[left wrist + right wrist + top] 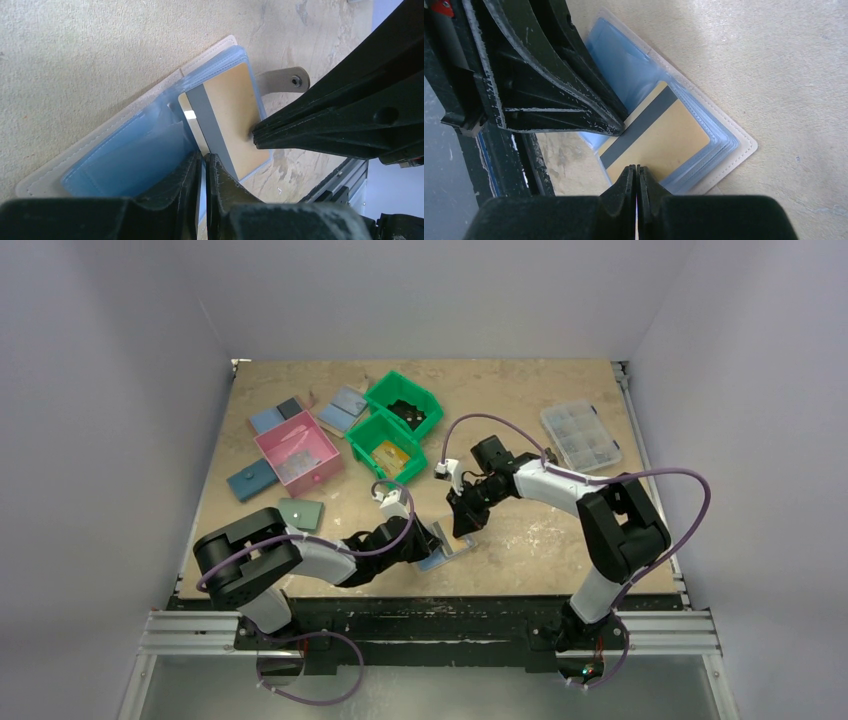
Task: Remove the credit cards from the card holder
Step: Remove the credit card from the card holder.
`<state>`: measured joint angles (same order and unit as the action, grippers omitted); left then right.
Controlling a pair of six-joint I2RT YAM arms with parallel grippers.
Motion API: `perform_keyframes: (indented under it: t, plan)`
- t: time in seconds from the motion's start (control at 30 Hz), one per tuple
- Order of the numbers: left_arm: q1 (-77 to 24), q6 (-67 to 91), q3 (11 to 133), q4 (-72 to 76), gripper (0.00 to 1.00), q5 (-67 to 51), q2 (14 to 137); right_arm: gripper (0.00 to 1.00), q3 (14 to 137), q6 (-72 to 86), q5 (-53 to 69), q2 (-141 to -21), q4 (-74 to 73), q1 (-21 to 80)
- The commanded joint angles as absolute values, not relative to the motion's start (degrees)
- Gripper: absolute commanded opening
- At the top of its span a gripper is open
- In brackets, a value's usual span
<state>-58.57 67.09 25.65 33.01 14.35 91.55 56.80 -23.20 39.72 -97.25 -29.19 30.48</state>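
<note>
the job looks barely under way. the card holder (120,150) lies open on the table (100,50), directly beneath both sets of jaws, its clear blue sleeves facing up. a tan card (235,115) with a grey stripe sits in the top sleeve. the sleeve's edge wraps its far end, so i judge it is not yet out. no loose card shows beside the jaws, and i cannot tell how many more cards the lower sleeves hold.

the left arm (330,560) lies low along the near edge of the table, reaching in from the side. the left jaws are almost together, with a thin pale strip between them. they are at the card's near edge, not clamped on it. the right arm (545,480) bends in from the other side with its wrist tipped down. the right jaws are pressed together, holding nothing, with their tips resting on the card's face just across from the left jaws. that looks like a steadying press while the other side works.
</note>
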Motion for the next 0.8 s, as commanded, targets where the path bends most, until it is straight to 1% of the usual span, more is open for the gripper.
perform_keyframes:
  t: [0.0, 0.07, 0.2, 0.4, 0.6, 0.67, 0.7, 0.77]
  plan:
    - [-58.0, 67.4, 24.8, 33.3, 0.12, 13.7, 91.2, 0.08, 58.7, -22.5, 40.6, -96.9, -28.3, 30.8]
    - [-57.4, 67.3, 23.5, 36.0, 0.15, 12.7, 89.9, 0.08, 58.4, -21.8, 38.8, -97.2, -27.4, 30.8]
    - [-55.9, 68.7, 19.8, 43.2, 0.24, 10.0, 89.4, 0.08, 58.7, -22.0, 36.3, -98.9, -28.7, 30.9]
    - [-53.9, 71.5, 18.9, 48.5, 0.28, 5.6, 93.8, 0.08, 59.1, -22.3, 36.1, -100.2, -29.8, 31.9]
    - [-52.9, 73.6, 18.0, 54.9, 0.28, 3.3, 97.8, 0.07, 59.7, -23.0, 35.9, -101.4, -31.0, 32.6]
    - [-52.7, 73.9, 17.5, 55.1, 0.26, 3.6, 98.0, 0.07, 59.8, -23.0, 35.7, -101.5, -31.0, 32.7]
    - [-52.5, 74.1, 17.3, 55.2, 0.25, 3.8, 97.9, 0.07, 59.8, -23.0, 35.4, -101.5, -31.0, 32.7]
    - [-52.2, 74.3, 16.6, 54.9, 0.17, 4.4, 97.6, 0.07, 59.8, -23.0, 35.0, -101.6, -30.8, 32.7]
